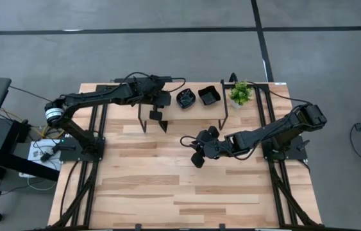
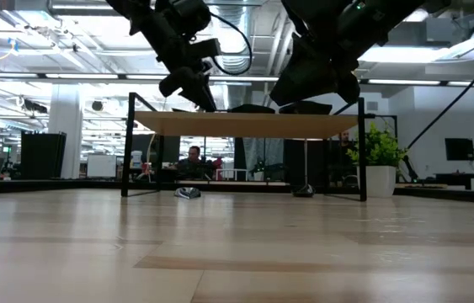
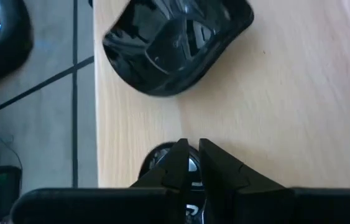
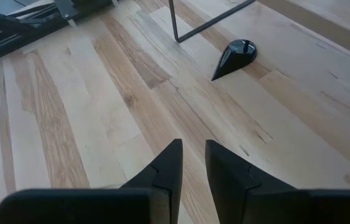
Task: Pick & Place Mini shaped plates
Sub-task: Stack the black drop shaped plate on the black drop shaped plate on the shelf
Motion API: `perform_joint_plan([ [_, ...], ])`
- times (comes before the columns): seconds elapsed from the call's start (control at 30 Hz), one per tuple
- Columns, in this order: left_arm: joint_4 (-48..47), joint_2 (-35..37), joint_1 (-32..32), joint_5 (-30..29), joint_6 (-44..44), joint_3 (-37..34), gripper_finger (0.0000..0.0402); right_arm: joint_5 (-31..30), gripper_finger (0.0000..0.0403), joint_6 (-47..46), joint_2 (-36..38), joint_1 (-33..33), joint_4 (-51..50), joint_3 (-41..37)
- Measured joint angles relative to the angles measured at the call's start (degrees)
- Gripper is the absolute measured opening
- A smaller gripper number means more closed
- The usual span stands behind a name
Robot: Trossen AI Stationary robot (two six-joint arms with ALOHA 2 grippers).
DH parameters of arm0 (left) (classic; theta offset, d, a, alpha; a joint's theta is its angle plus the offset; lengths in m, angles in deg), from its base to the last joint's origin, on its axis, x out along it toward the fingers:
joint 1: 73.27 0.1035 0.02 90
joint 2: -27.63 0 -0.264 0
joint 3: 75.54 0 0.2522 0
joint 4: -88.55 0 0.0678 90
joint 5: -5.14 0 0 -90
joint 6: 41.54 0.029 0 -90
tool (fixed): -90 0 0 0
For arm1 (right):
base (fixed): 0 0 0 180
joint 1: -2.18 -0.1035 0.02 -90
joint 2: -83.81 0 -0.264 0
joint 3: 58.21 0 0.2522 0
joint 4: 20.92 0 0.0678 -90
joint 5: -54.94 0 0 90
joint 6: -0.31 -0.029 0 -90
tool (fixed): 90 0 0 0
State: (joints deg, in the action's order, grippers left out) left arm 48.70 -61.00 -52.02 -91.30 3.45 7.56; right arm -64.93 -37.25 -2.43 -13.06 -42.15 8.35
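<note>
No writing is readable. The left gripper (image 3: 189, 163), clamped on a small plate (image 3: 162, 158), hovers near a scalloped plate (image 3: 175, 43); the right gripper (image 4: 190, 165), fingers narrowly apart, holds nothing.

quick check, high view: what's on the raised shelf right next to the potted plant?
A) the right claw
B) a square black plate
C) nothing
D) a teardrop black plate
B: the square black plate sits on the shelf just beside the potted plant, with a rounder black plate on its other side.
</note>
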Motion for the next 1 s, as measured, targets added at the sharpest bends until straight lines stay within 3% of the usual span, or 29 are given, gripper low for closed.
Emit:
perform_joint_plan([
  [0.23,0.0,4.0,-1.2,-0.9,-1.3,0.0,0.004,0.0,0.0066,0.0,0.0,0.0,-0.3,0.0],
  [0.37,0.0,9.1,-2.0,-0.6,-7.3,0.0,0.004,0.0,0.0066,0.0,0.0,0.0,-0.3,0.0],
  [0.53,-3.4,15.8,-2.2,7.1,-16.9,0.0,0.004,-0.1,0.0066,0.4,0.0,0.0,-0.5,0.0],
  [0.7,-10.3,18.7,-2.1,8.2,-21.4,-0.3,0.004,-0.1,0.0066,0.6,0.0,0.0,-2.2,0.0],
  [0.83,-9.3,18.9,-0.7,8.1,-21.5,-3.6,0.004,-0.2,0.0066,0.6,0.0,0.3,-2.2,0.0],
  [1.0,-0.8,16.9,2.7,8.0,-22.2,-7.5,0.004,-0.2,0.0066,0.6,0.0,0.6,-2.2,0.0],
])
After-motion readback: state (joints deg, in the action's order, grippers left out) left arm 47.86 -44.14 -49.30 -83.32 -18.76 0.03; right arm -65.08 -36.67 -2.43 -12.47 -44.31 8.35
